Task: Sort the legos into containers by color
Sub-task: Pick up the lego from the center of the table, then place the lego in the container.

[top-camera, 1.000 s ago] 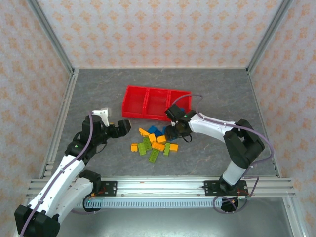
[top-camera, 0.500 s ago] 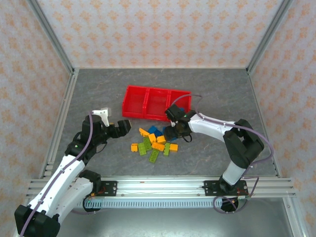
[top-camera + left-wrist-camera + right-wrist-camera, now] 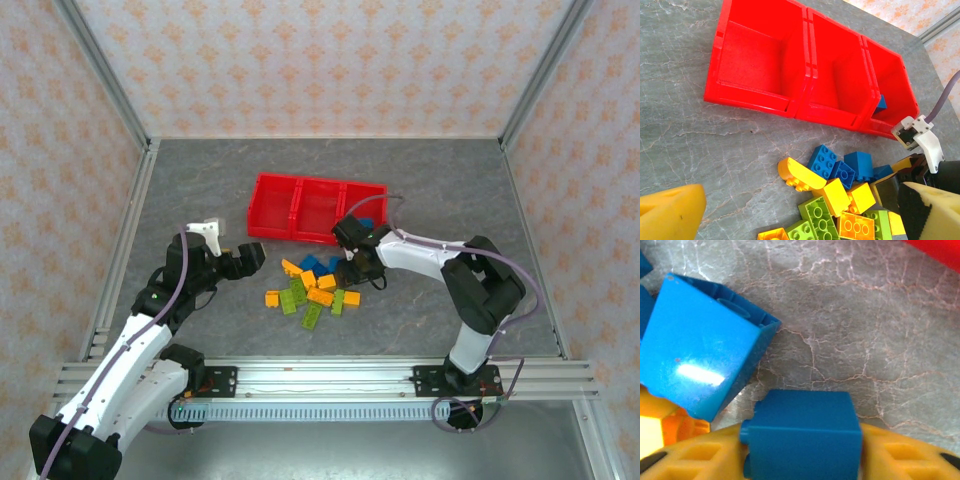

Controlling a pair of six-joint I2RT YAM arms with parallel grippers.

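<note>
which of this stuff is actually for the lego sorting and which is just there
For the job:
- pile of bricks
- red tray
- blue brick already in the tray's right compartment
- held blue brick in the right end effector

Just there:
- grey table
- metal rail along the near edge
- patterned walls

On the worktop (image 3: 200,190), the tray (image 3: 298,210) sits behind the brick pile (image 3: 312,285); one brick (image 3: 881,103) lies in its right compartment.

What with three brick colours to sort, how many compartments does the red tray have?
3, side by side: left compartment, middle compartment, right compartment with a blue brick inside.
</note>
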